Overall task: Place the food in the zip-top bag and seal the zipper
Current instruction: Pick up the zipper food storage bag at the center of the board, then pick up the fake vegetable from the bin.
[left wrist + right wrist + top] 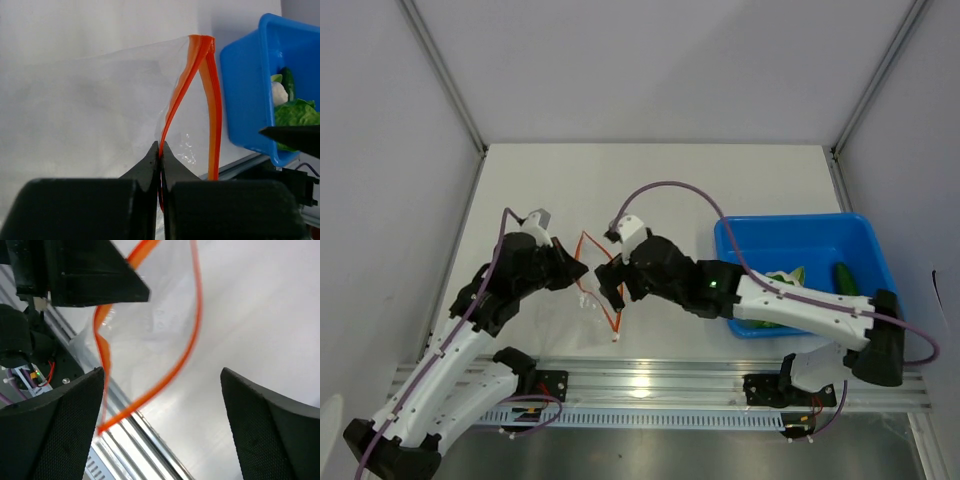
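**Task status: bag mouth held, loading not started**

1. Near edge. The arm bases sit on the rail (650, 378) at the bottom of the top view.

2. Left gripper (161, 148). It is clenched on the zipper (199, 75), pinching one orange strip near its lower end at bottom centre of the left wrist view. The bag (95, 100) spreads away from this grip toward the upper left. Its two strips part from a joined corner at upper centre, so the mouth is partly open.

3. Right gripper (162, 372). It is released, with the jaws spread wide. The free strip loops across the gap between the fingers and appears to touch neither. In the top view both grippers meet left of centre, with the bag between them.

4. Bin (740, 240). It stands at right centre of the top view, apart from the bag. All the food (785, 277) visible lies inside it, both leafy pieces and a long dark one. None shows in the bag.

5. Far side. The table (650, 180) extends to the grey back wall.

6. Progress.
   - Done: one side of the mouth is secured and the mouth is parted.
   - Left: transfer each piece from the bin, then press the zipper closed along its length.
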You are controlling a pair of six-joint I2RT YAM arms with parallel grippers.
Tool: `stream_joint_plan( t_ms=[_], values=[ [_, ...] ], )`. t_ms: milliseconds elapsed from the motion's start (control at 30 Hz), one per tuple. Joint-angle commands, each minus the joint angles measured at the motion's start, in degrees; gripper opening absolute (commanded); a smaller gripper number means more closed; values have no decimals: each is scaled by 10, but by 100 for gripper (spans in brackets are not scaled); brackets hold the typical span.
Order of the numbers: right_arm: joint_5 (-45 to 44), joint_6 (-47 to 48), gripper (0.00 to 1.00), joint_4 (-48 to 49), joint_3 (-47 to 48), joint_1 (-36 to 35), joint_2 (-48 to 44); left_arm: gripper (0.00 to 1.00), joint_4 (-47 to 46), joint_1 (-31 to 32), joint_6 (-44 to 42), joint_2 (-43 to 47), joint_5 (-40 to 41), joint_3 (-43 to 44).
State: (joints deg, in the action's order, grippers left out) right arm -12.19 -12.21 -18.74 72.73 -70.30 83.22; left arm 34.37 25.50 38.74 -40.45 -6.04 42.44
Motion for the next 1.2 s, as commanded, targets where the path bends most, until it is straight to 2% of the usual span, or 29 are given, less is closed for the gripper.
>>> stream_joint_plan(
  t_ms=[0,100,133,267,300,367,467,667,933,1167],
  values=[
    [-102,-90,99,-102,35,24,-94,1,-33,0,-25,-16,-49,44],
    [-76,-170,100,-184,51,121,-151,0,-58,0,-22,-34,-99,61],
    [-73,-181,99,-219,52,173,-165,1,-64,0,-19,-38,-110,66],
    [-120,-202,99,-312,62,265,-213,1,-83,0,-11,-56,-131,77],
    [-119,-221,99,-363,67,286,-213,1,-82,0,-12,-61,-131,79],
    [-111,-237,99,-405,70,332,-214,1,-84,1,-13,-67,-132,78],
    [-127,-288,99,-458,37,362,-235,0,-91,1,-10,-73,-134,75],
    [-141,-388,99,-531,-15,378,-299,0,-117,0,-2,-86,-143,60],
    [-143,-454,99,-655,-37,380,-315,1,-133,1,-2,-99,-151,62],
    [-137,-499,99,-684,-63,380,-326,1,-137,0,-1,-99,-157,53]
  ],
)
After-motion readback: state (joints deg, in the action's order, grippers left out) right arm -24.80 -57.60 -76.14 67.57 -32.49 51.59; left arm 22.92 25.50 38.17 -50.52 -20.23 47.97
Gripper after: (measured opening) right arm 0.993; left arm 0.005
